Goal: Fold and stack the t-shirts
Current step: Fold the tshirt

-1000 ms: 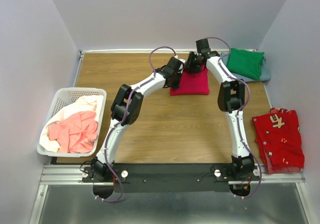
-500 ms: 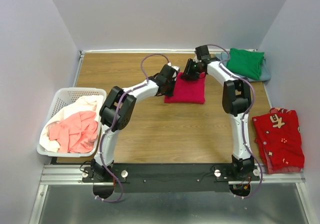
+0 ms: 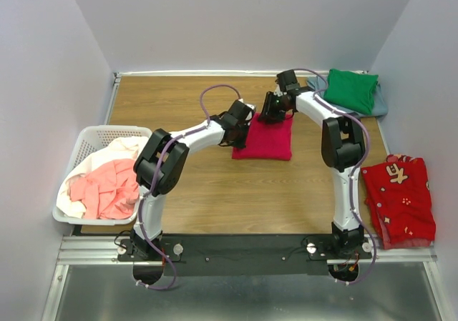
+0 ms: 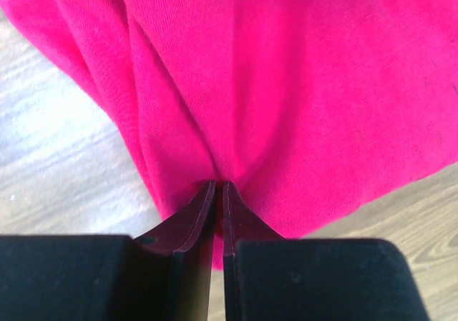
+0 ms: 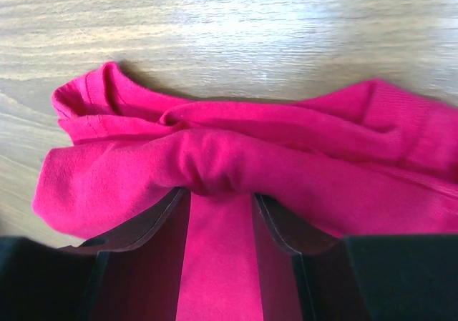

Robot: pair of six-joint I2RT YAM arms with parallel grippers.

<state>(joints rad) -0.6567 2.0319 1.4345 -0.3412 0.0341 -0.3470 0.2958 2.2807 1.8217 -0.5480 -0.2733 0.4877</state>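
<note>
- Top view: the crimson-pink t-shirt [image 3: 266, 141] lies folded on the table [image 3: 215, 185]. You see the left gripper [image 3: 238, 131] at its left edge and the right gripper [image 3: 273, 112] at its far edge.
- Left wrist: your fingers [image 4: 200, 210] are pinched tight on a fold of this shirt.
- Right wrist: your fingers [image 5: 154, 221] stand partly apart, clamping a bunched roll of its cloth.

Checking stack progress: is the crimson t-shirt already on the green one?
No, the crimson t-shirt lies on the wooden table, apart from the green t-shirt in the far right corner.
</note>
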